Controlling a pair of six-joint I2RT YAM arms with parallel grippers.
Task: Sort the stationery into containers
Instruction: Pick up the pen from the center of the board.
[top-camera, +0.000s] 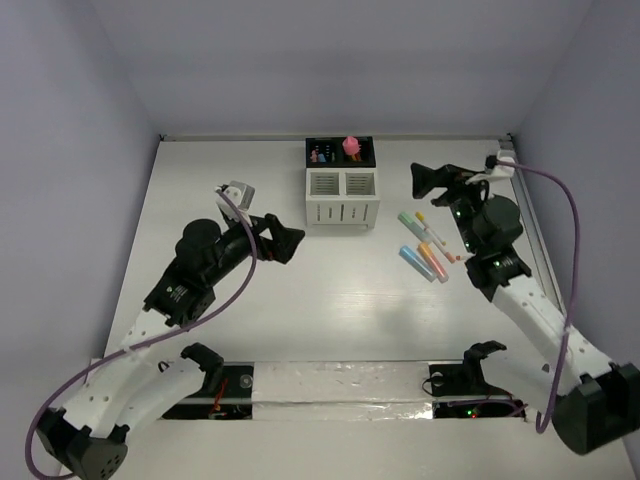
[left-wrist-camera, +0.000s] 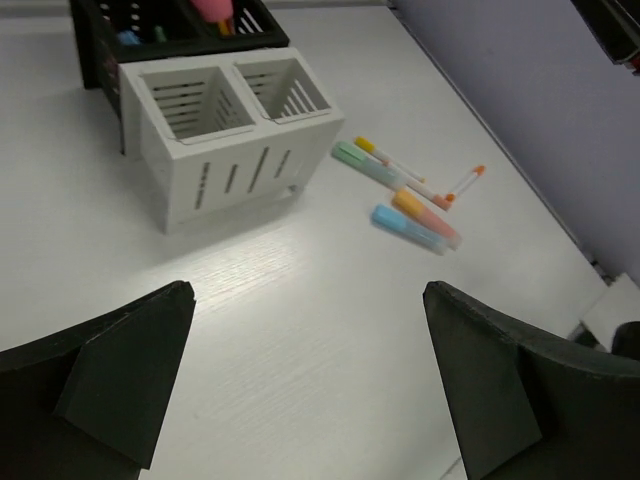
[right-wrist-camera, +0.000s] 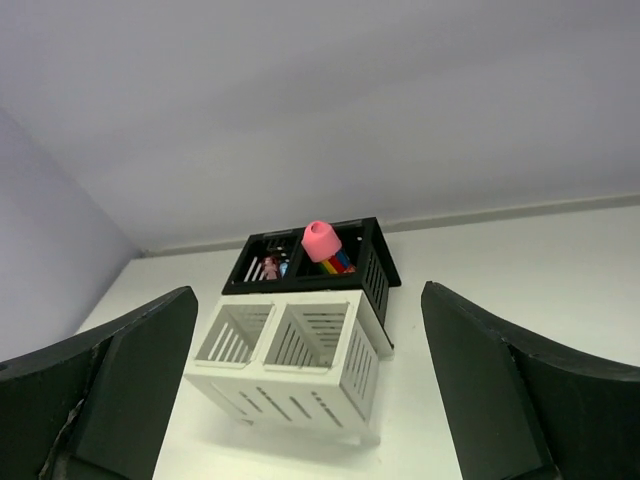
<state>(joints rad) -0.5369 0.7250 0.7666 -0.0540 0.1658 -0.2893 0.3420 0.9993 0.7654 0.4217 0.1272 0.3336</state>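
Markers (left-wrist-camera: 412, 207) on table (top-camera: 300, 300), unseen by right wrist; left fingers (left-wrist-camera: 120, 380), right fingers (right-wrist-camera: 110, 390) wide, empty.

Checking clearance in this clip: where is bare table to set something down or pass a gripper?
Bare: the middle of the table, between the white containers, the left gripper and the loose markers; also the far left corner beside the black containers. Crowded: right of the white containers, where markers lie near the right gripper.

A: What is carried by the white table (top-camera: 300, 300)?
B: A black-and-white organizer (top-camera: 342, 212) is stood at twelve o'clock; loose markers (top-camera: 428, 255) are clustered at three o'clock.
A: And at six o'clock?
B: A tape strip (top-camera: 340, 385) is stuck.
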